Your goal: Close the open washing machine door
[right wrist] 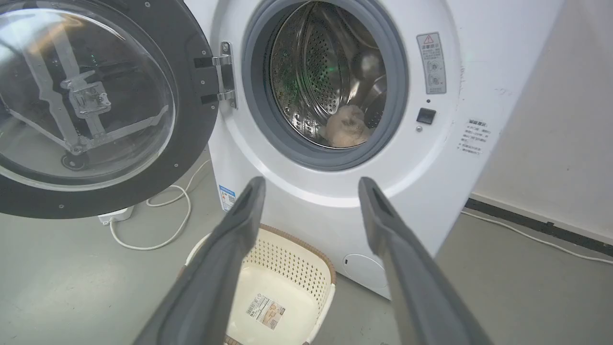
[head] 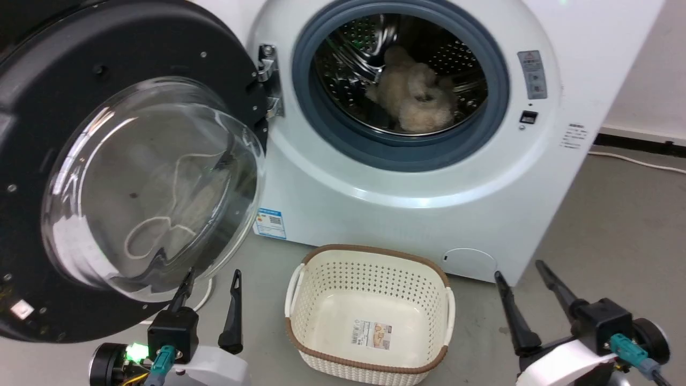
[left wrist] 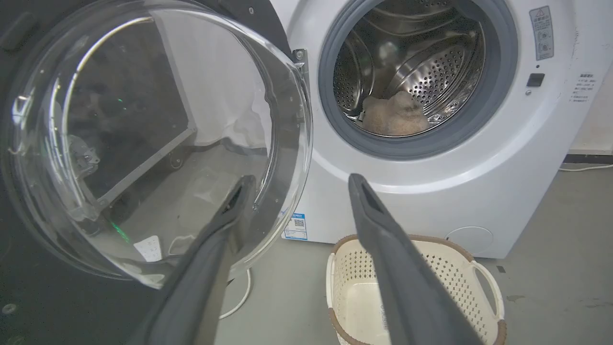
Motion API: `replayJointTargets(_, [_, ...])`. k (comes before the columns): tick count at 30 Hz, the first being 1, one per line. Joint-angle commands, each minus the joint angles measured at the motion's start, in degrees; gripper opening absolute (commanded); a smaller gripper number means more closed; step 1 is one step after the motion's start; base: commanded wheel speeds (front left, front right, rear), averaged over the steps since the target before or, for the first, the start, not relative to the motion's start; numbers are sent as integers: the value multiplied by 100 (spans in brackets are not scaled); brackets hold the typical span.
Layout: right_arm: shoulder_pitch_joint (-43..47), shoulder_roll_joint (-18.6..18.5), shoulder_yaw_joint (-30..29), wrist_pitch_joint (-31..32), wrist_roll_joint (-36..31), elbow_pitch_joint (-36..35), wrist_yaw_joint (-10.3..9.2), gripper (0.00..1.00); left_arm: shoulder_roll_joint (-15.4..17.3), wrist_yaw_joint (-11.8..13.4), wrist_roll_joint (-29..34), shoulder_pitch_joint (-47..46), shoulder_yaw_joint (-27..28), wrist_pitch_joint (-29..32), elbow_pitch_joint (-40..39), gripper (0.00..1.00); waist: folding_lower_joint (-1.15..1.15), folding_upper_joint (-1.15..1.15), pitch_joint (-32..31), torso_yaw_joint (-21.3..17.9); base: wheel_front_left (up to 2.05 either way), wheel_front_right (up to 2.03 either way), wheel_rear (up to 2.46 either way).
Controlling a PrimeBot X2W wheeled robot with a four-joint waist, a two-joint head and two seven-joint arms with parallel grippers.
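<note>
The washing machine door stands swung wide open on the robot's left of the washing machine. It hangs from the hinge at the left edge of the drum mouth, with its inner face and bulging glass bowl turned toward the robot. The left tool is plainly the nearer one. It sits low, just under the bowl's bottom rim, fingers spread apart and holding nothing, and the door rises up and to its left. In the left wrist view one finger overlaps the rim of the glass; whether it touches cannot be told. The right tool is also spread and empty, well apart from the door at the machine's lower right corner. Between the two tools a cream basket rests on the floor against the foot of the machine, and a fluffy bundle lies inside the drum. The door turns about the upright hinge line, so closing probably means carrying its free edge, far off to the left, rightward in an arc toward the drum mouth. That job suits the left arm, though the basket lies close beneath the sweep.
</note>
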Motion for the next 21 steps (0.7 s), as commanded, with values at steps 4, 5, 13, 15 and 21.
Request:
replayJointTargets(4, [35, -37, 159, -91, 81, 68, 2, 100, 52, 94, -3, 97, -53, -96, -80, 100, 0, 0, 4, 133, 0, 0, 0])
replayJointTargets(5, [24, -45, 191, -103, 95, 80, 2, 100, 55, 107, -4, 108, -60, -108, -90, 100, 0, 0, 5, 157, 0, 0, 0])
replayJointTargets(13, [-38, -120, 440, -199, 168, 170, 2, 100, 94, 189, -15, 181, -117, -204, -154, 100, 0, 0, 5, 351, 0, 0, 0])
replayJointTargets(15, [-43, -131, 484, -223, 185, 186, 3, 100, 104, 208, -18, 195, -129, -228, -166, 100, 0, 0, 7, 401, 0, 0, 0])
replayJointTargets(21, [-56, -172, 619, -295, 239, 229, 3, 100, 118, 273, -19, 241, -177, -300, -210, 100, 0, 0, 14, 552, 0, 0, 0])
